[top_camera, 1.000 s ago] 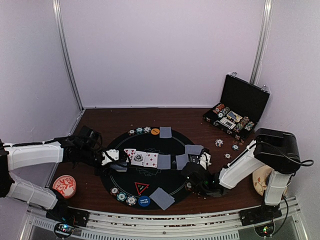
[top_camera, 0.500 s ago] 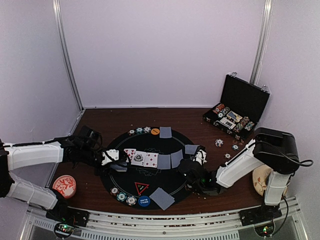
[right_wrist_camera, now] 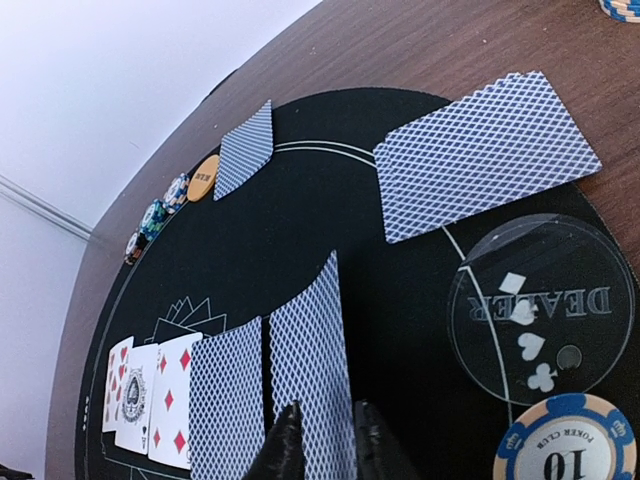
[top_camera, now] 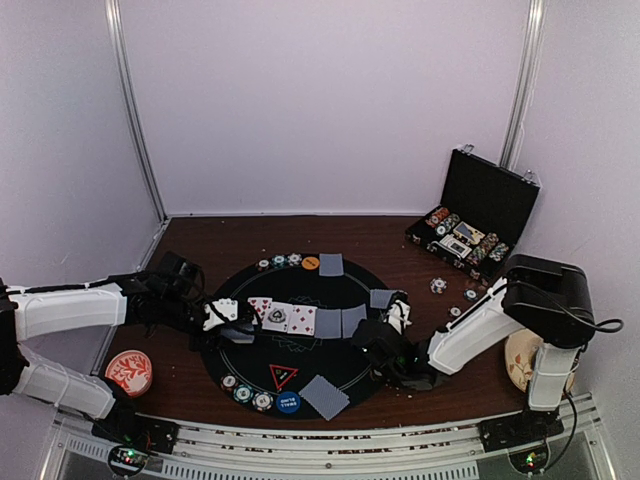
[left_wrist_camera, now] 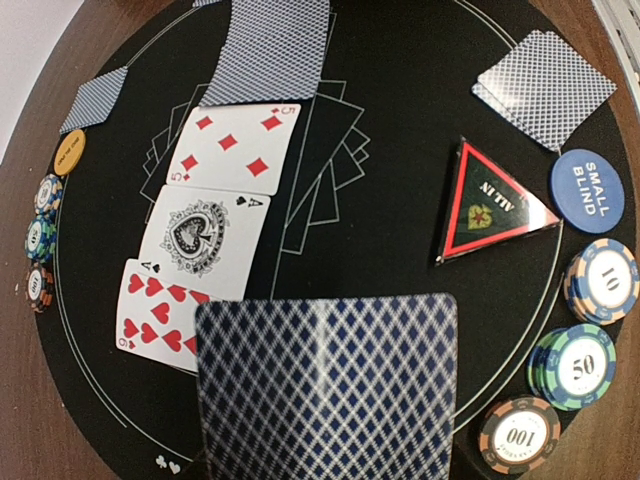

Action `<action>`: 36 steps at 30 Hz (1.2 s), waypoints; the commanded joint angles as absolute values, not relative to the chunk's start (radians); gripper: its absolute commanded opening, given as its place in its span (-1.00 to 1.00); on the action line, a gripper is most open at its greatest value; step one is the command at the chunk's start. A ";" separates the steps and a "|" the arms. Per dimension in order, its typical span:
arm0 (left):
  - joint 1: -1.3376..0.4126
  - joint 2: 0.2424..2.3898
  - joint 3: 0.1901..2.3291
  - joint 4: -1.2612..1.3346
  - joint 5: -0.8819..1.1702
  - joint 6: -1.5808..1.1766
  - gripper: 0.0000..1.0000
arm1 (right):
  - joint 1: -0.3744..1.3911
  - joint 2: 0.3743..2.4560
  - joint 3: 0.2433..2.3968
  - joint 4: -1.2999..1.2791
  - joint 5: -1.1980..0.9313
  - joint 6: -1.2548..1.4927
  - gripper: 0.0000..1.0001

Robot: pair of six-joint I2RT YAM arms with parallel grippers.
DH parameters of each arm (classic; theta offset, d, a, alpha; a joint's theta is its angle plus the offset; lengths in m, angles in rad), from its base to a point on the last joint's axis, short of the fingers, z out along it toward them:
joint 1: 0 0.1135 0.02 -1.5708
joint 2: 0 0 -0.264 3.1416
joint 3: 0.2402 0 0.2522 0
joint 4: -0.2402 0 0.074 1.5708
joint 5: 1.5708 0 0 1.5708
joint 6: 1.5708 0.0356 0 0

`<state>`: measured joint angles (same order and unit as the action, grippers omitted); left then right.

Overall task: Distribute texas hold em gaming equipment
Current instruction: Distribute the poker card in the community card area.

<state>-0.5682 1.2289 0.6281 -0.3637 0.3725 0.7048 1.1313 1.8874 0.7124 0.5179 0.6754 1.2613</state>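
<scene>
On mat (right_wrist_camera: 300, 200), right end effector (right_wrist_camera: 325, 420) slightly parted, touching card (right_wrist_camera: 305, 350)

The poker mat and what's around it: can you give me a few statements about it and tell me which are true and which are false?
Three face-up cards lie in a row on the mat. True.
The ace showing is a heart. False: it is the ace of spades.
The red triangle marker sits next to the blue small-blind disc. True.
The chip case is shut. False: the chip case stands open, lid up.
The left gripper holds a face-down card. True.
</scene>
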 commanded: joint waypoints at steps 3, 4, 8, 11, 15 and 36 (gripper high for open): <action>-0.561 1.226 0.626 -0.321 0.373 0.697 -0.81 | 1.145 1.885 0.743 0.467 0.704 1.249 -0.43; -0.561 1.227 0.626 -0.320 0.372 0.698 -0.81 | 1.147 1.880 0.746 0.459 0.707 1.247 -0.39; -0.561 1.225 0.626 -0.321 0.373 0.698 -0.81 | 1.150 1.868 0.762 0.412 0.723 1.247 -0.31; -0.560 1.225 0.625 -0.319 0.371 0.697 -0.81 | 1.156 1.857 0.772 0.372 0.745 1.252 -0.24; -0.561 1.228 0.625 -0.316 0.366 0.698 -0.81 | 1.159 1.832 0.775 0.339 0.769 1.253 -0.10; -0.384 1.385 0.746 -0.300 0.338 0.715 -0.81 | 1.159 1.558 0.874 0.131 0.703 0.898 1.00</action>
<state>-0.4389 1.3476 0.6724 -0.3370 0.3439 0.7059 1.1545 1.6234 0.8417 0.2493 0.7284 0.9993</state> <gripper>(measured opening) 0.474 0.984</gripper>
